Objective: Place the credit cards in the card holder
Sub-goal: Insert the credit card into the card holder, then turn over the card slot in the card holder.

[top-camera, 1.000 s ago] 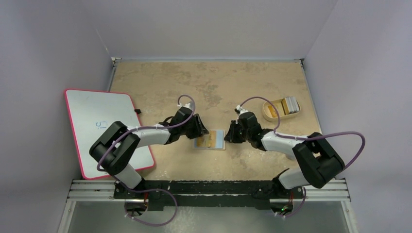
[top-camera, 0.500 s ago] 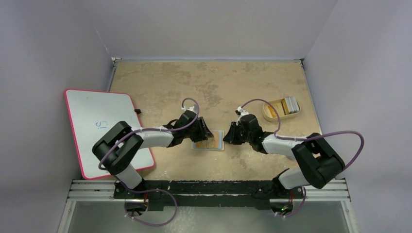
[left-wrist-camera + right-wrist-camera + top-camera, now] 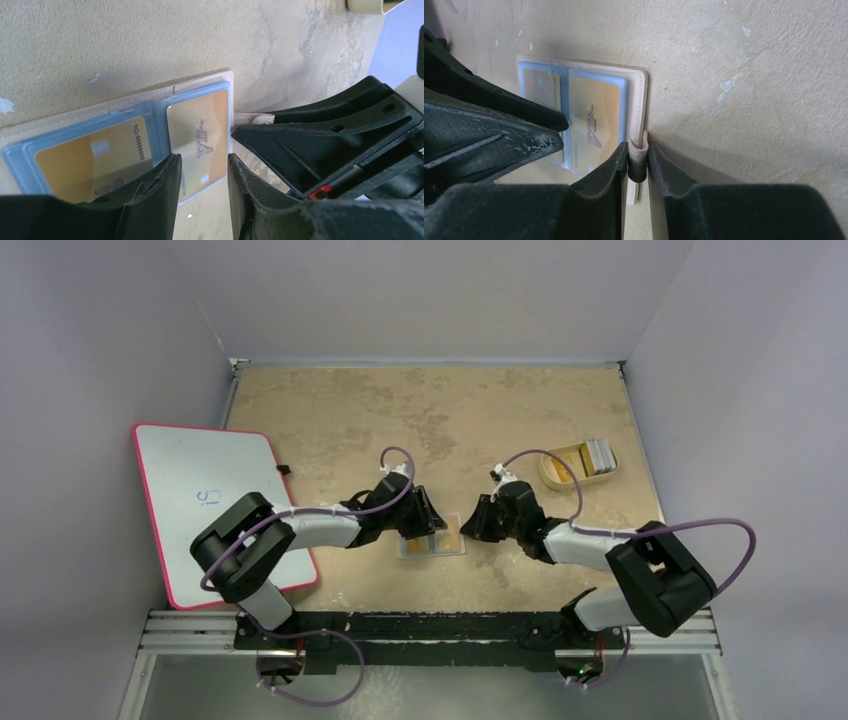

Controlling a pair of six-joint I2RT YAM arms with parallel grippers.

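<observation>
Card holder (image 3: 433,538) lies unfolded on desk (image 3: 440,420) between both arms. Right end effector (image 3: 638,165) clenched on its snap tab. Left end effector (image 3: 202,192) parted, straddling gold credit card (image 3: 199,142) in blue slot.

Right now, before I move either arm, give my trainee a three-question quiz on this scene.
1. True or false: the right gripper pinches the snap tab of the open tan wallet with blue lining.
2. How many gold cards show in the wallet's slots?
3. Where do the spare cards lie? A: on the pink-rimmed whiteboard; B: in the shallow tan tray; C: loose on the table.

Key: 1 true; 2 two; 3 B.
</observation>
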